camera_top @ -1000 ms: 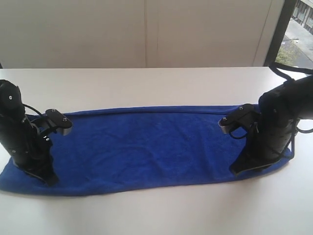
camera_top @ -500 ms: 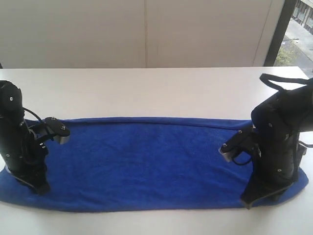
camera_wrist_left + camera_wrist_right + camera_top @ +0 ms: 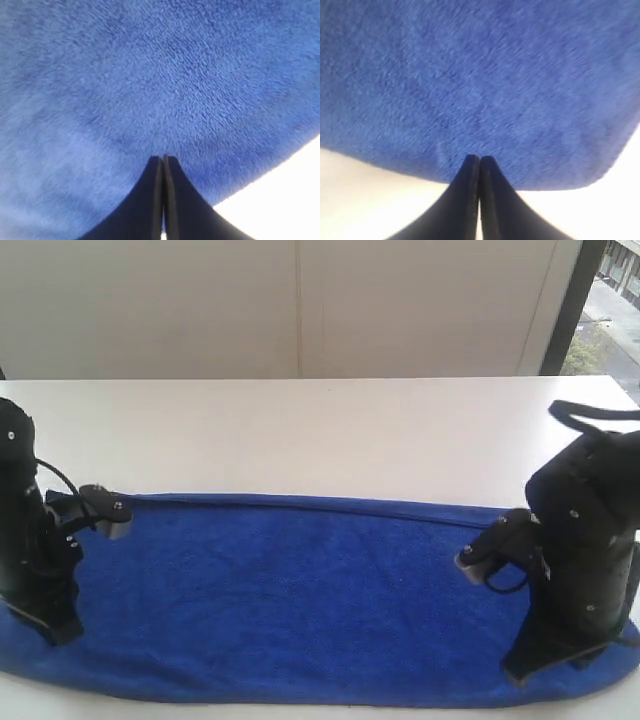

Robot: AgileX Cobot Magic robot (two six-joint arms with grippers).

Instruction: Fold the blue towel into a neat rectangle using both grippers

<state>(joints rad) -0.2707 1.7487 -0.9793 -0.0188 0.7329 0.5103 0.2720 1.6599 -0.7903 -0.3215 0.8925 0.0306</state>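
Note:
The blue towel (image 3: 300,600) lies as a long flat strip across the near part of the white table (image 3: 330,430). My left gripper (image 3: 60,635) stands on its left end and my right gripper (image 3: 515,677) on its right end, both pointing down near the front corners. In the left wrist view the left gripper (image 3: 163,157) has its jaws pressed together with the tips in the towel (image 3: 150,75). In the right wrist view the right gripper (image 3: 479,158) is likewise shut, tips on the towel (image 3: 485,75) close to its edge. The cloth pinched between the tips is hidden.
Bare white table stretches behind the towel up to a pale wall. A window (image 3: 610,300) sits at the far right. The towel's front edge lies close to the table's near edge. White table (image 3: 370,185) shows beside the right gripper's tips.
Both grippers have moved toward the near table edge, staying shut. The whole towel has slid with them, its far edge and front edge both nearer now.

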